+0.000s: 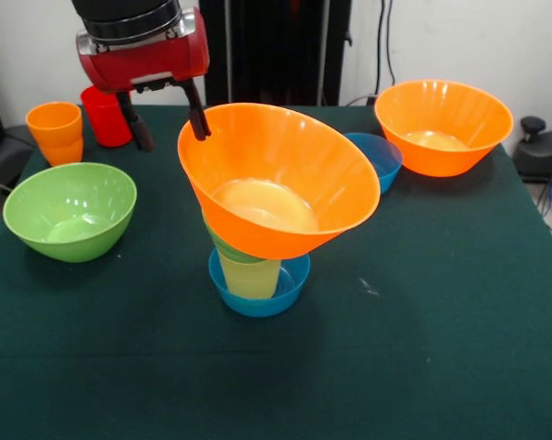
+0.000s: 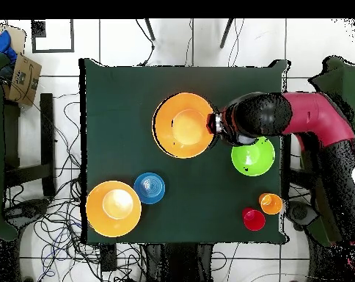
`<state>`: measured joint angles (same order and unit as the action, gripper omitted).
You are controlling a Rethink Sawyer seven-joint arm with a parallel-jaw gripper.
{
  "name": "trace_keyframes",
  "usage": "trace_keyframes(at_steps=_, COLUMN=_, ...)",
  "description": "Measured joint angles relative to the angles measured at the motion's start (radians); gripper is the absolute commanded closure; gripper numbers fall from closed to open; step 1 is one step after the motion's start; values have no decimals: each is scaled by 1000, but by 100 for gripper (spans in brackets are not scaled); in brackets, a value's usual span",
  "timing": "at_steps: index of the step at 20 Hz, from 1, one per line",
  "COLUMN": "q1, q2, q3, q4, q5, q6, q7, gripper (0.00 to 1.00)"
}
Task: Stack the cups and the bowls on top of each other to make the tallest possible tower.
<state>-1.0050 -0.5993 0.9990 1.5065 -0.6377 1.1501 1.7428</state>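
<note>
Left of the tower, an orange cup, a red cup and a green bowl are set on the table. The gripper is seen with jaws spread, one tip at the rim of the tilted orange bowl that tops the tower. That bowl is judged likely to slide off if nudged, since it leans steeply. Right of the tower, a blue bowl and a second orange bowl stand on the table; the tilted bowl partly hides the blue one.
</note>
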Motion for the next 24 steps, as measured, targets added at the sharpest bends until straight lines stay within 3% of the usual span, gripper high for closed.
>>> trace_keyframes(at_steps=11, q1=25, q2=-95, q3=1, q4=-3, q5=131, q6=104, q7=0, gripper=0)
trace_keyframes(at_steps=24, q1=35, q2=-212, q3=0, q4=-63, q5=138, q6=115, q7=0, gripper=0)
